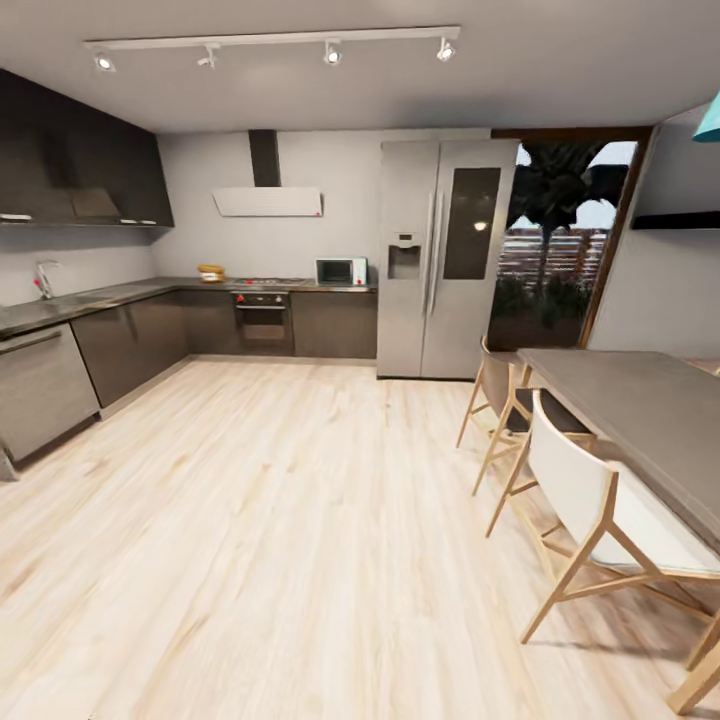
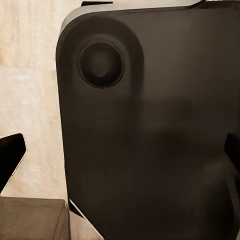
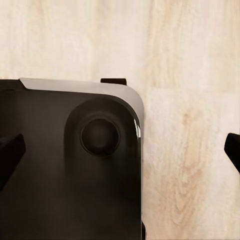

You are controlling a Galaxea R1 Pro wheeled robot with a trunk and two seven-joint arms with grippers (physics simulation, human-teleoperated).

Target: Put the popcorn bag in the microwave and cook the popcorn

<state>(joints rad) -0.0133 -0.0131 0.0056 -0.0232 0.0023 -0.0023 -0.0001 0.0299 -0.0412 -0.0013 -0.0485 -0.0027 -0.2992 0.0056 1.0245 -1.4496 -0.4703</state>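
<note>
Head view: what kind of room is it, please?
A home kitchen with a dining corner, it seems. A grey countertop runs over dark cabinets, a small microwave stands on it beside a tall steel fridge, and a dining table with chairs stands at the right.

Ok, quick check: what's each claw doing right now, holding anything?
Left claw: open, fingertips spread wide, nothing between them.
Right claw: open, fingertips spread wide, nothing held.

Kitchen interior with pale wood-plank floor [image 1: 300, 520] and grey walls.
Dark cabinets [image 1: 130, 345] line the left and far walls; steel refrigerator [image 1: 440, 260] beside a tall window [image 1: 565, 250]; dining table [image 1: 650, 420] with wooden chairs [image 1: 590, 510]; ceiling track lights [image 1: 270, 45].
</note>
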